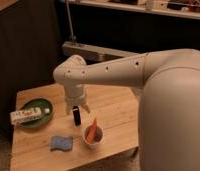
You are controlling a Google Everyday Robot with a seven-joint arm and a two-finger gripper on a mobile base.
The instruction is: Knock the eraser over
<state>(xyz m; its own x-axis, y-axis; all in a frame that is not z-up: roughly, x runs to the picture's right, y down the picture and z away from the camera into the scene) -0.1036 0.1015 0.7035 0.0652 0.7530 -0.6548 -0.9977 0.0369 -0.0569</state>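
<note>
The eraser [76, 116] is a small black block standing upright on the wooden table [118, 112], just left of the white cup [93, 137]. My gripper [77, 109] points down right above it. Its two pale fingers are spread above the eraser's top, wider than the block, and are not closed on it. The eraser's upper end sits well below the fingertips.
The white cup holds an orange-red item [92, 129]. A blue wavy-edged sponge [61, 143] lies at the front left. A green plate [39, 107] with a white box with red markings [27, 116] sits at the left edge. My arm's large white body fills the right side.
</note>
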